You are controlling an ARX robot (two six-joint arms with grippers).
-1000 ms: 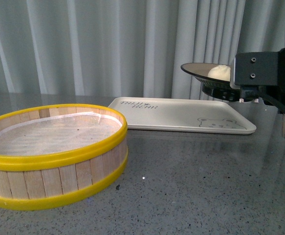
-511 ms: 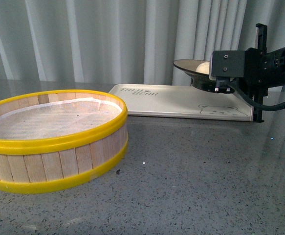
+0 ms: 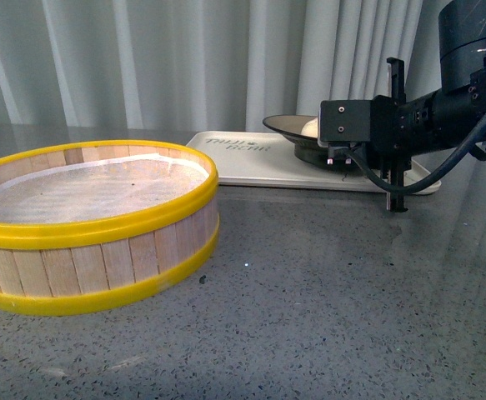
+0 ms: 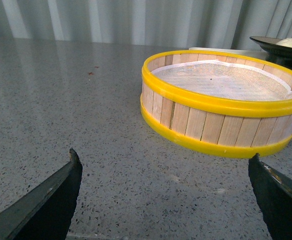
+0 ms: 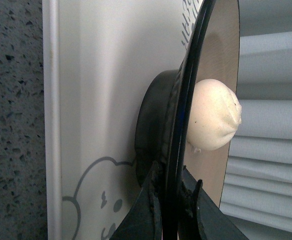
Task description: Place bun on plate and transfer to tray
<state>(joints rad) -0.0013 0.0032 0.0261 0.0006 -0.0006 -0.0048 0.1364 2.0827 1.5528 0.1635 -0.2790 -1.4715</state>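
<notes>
My right gripper (image 3: 336, 143) is shut on the black rim of the plate (image 3: 286, 126) and holds it level over the right part of the cream tray (image 3: 241, 158). The pale bun (image 3: 310, 127) sits on the plate. In the right wrist view the fingers (image 5: 153, 200) pinch the plate rim (image 5: 195, 75), with the bun (image 5: 213, 117) on its tan inside. The plate's black foot is close over the tray (image 5: 100, 75); I cannot tell if they touch. My left gripper (image 4: 166, 160) is open and empty, low over the grey table.
A yellow-rimmed wooden steamer basket (image 3: 92, 208) with a white liner stands at the left front, also in the left wrist view (image 4: 221, 100). Grey speckled table (image 3: 309, 292). Pale curtains hang behind. A bear print marks the tray's right end (image 5: 93, 200).
My right gripper has carried the plate with the bun leftward and down, from above the tray's right end to low over the tray.
</notes>
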